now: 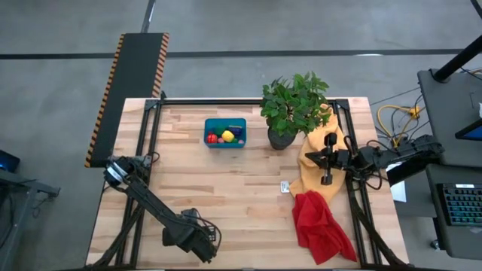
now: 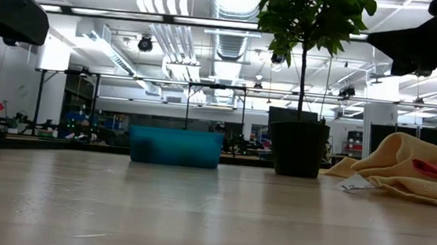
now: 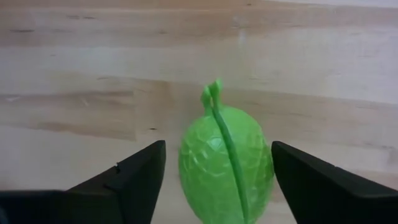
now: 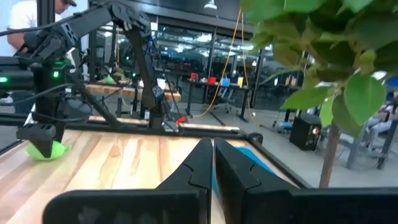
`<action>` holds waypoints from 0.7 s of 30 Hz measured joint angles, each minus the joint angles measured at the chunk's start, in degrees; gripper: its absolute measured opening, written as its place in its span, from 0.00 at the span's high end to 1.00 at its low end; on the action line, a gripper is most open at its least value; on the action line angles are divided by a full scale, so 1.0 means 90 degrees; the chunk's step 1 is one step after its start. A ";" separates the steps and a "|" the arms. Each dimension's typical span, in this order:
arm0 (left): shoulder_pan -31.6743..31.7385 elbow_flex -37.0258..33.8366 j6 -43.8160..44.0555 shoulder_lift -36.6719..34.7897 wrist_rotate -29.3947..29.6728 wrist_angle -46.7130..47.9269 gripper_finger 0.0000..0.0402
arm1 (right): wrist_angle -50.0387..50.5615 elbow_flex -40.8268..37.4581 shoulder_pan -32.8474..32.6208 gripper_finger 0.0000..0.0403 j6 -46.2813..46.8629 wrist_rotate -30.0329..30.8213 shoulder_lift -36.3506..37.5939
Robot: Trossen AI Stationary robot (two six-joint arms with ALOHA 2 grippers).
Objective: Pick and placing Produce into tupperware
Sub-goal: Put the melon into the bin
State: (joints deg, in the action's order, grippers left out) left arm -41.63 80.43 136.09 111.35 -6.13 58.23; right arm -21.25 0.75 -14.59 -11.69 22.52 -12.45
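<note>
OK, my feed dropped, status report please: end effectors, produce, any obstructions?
Left end effector open around green produce at near table edge. Right end effector shut, empty, over yellow cloth. Tupperware already holds several pieces. Path to it looks unobstructed.

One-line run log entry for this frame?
left gripper: jaws open around green produce, near table edge | right gripper: jaws shut, idle over yellow cloth | tupperware: holds several pieces
</note>
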 joint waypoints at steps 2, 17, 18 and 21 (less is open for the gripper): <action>0.0000 0.0002 -0.0035 0.0000 0.0000 -0.0043 0.35 | -0.0099 0.0000 0.0000 0.98 -0.0090 0.0000 0.0000; 0.0005 0.0019 -0.0688 -0.0009 0.0154 -0.0056 0.51 | -0.0360 0.0000 0.0000 0.98 -0.0089 0.0000 0.0000; 0.0015 0.0018 -0.0773 -0.0028 0.0262 -0.0043 0.51 | -0.0358 0.0000 0.0000 0.98 -0.0089 0.0000 0.0000; 0.0062 0.0012 -0.1026 -0.0081 0.0694 -0.0022 0.51 | -0.0357 0.0000 0.0000 0.98 -0.0087 0.0000 0.0000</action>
State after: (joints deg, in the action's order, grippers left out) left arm -41.07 80.53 126.86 110.62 0.11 58.03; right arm -24.46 0.75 -14.59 -12.47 22.52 -12.45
